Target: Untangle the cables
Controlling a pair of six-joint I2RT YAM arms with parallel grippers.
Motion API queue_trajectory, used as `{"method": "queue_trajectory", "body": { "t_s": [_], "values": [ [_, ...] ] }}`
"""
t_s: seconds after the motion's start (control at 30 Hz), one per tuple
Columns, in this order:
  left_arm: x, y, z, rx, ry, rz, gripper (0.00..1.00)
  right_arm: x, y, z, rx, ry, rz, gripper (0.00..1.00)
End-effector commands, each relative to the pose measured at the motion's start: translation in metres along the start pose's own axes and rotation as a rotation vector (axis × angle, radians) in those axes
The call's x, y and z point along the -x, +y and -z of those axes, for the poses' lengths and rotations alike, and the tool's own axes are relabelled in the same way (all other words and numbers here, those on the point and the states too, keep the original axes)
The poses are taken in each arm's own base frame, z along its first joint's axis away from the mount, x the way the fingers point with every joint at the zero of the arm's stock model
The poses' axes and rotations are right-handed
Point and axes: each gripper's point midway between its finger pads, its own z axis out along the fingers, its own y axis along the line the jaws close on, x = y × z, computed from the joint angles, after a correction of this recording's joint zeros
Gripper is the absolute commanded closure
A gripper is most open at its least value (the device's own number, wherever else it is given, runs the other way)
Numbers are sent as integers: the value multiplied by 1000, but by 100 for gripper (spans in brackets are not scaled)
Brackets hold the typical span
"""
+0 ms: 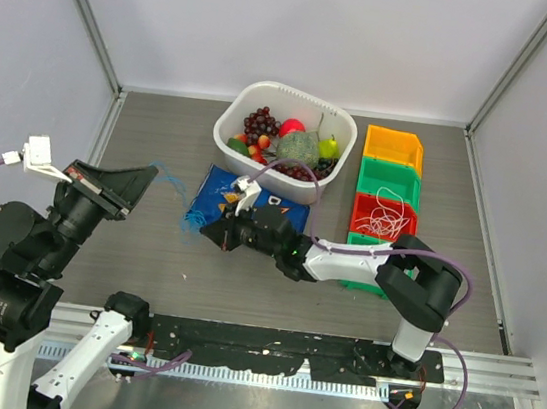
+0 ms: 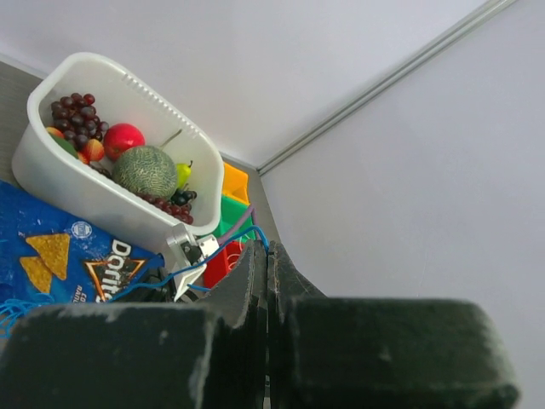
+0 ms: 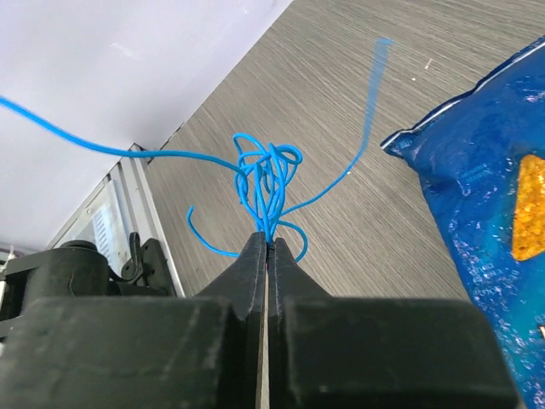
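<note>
Left gripper: we see it closed, fingers pressed flat together. It is raised over the left part of the table.
Left grip: a single strand of the blue cable runs up to the closed tips in the left wrist view. We read this as a pinch on that strand.
Right gripper: closed, with no gap between the fingers. It is stretched out low across the middle of the table, just in front of the chips bag.
Right grip: several strands of the blue cable pass straight into the closed tips, so the gripper is clamped on the loopy bunch.
Blue cable, position: the tangled bunch sits directly beyond the right fingertips, beside the left edge of the chips bag. One long strand leaves it toward the left arm. We cannot tell whether the bunch touches the table.
White cable: a loose loopy bunch lying inside the red bin, well apart from both grippers.
Red bin, position: in the column of bins at the right side of the table.
Basket: white, filled with fruit, standing at the far edge of the chips bag.
</note>
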Motion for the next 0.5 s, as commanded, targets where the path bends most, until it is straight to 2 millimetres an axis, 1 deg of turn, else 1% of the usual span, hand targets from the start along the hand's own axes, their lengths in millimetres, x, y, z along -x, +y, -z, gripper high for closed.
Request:
{"method": "queue_trajectory", "body": {
  "t_s": [0.0, 0.03, 0.1, 0.13, 0.17, 0.2, 0.23, 0.27, 0.3, 0.33, 0.37, 0.4, 0.43, 0.47],
  "values": [
    [10, -9, -3, -31, -38, -24, 100, 22, -2, 5, -27, -95, 5, 99],
    [11, -6, -3, -14, -43, -33, 100, 19, -4, 7, -35, -89, 9, 99],
    [19, -2, 1, 22, -71, -67, 100, 16, -23, 12, -121, -103, 5, 99],
    [24, -1, 4, 37, -86, -90, 100, 9, -30, 15, -144, -91, 0, 99],
    [34, 3, 7, 73, -126, -112, 100, 5, -36, 17, -167, -86, -9, 99],
    [42, 4, 12, 96, -157, -146, 100, -5, -42, 20, -182, -64, -10, 99],
    [54, 3, 19, 119, -200, -174, 100, -10, -42, 21, -177, -50, -17, 99],
    [64, 2, 24, 141, -231, -199, 100, -22, -49, 26, -188, -22, -15, 99],
    [79, -1, 34, 163, -286, -224, 100, -30, -48, 28, -173, 0, -24, 99],
    [89, -3, 41, 179, -321, -246, 100, -42, -52, 33, -172, 16, -32, 99],
    [97, -5, 46, 192, -346, -271, 100, -47, -52, 37, -165, 28, -43, 99],
    [106, -7, 53, 206, -378, -291, 100, -58, -58, 43, -175, 46, -57, 99],
    [113, -9, 58, 218, -403, -303, 100, -60, -57, 47, -169, 50, -61, 99],
    [119, -12, 63, 220, -427, -315, 100, -70, -61, 54, -177, 68, -70, 99]
  ]
}}
